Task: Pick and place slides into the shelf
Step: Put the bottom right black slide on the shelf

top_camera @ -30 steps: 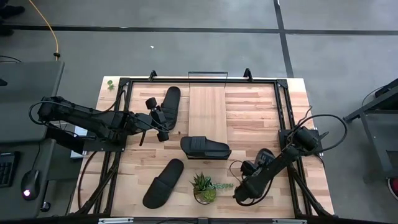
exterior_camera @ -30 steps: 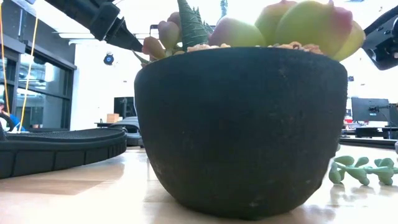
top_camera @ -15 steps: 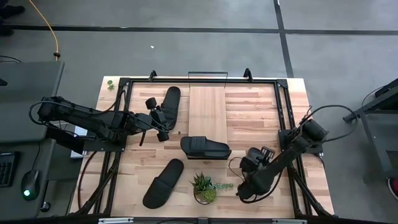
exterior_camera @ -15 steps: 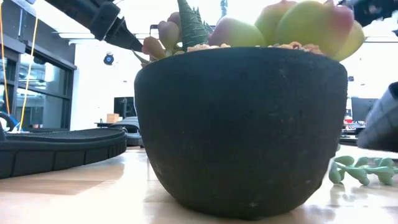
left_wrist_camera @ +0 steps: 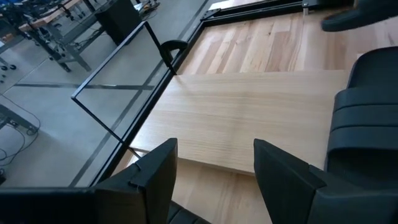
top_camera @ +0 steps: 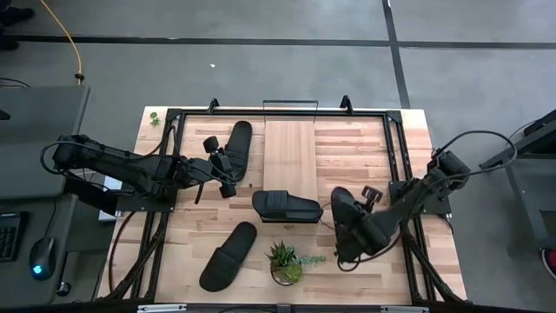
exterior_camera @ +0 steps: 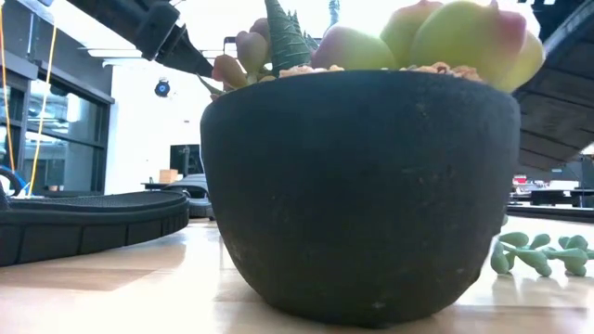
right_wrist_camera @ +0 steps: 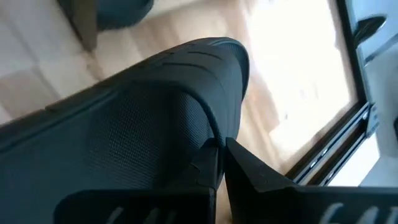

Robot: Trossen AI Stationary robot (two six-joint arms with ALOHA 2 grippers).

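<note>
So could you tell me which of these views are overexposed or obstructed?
Low view: the black plant pot fills most of the frame and the room behind is washed out bright. Right wrist view: the held slide blocks most of it, with glare whitening the table beyond. High and left wrist views: evenly lit.

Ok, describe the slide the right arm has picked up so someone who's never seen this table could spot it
Start at the light-wood shelf lying along the table's middle, then look toward the right arm's side, just past the slide lying across the shelf's near end. The held slide is pinched in the right end effector. It is the only one of the four lifted and tilted rather than lying flat.
</note>
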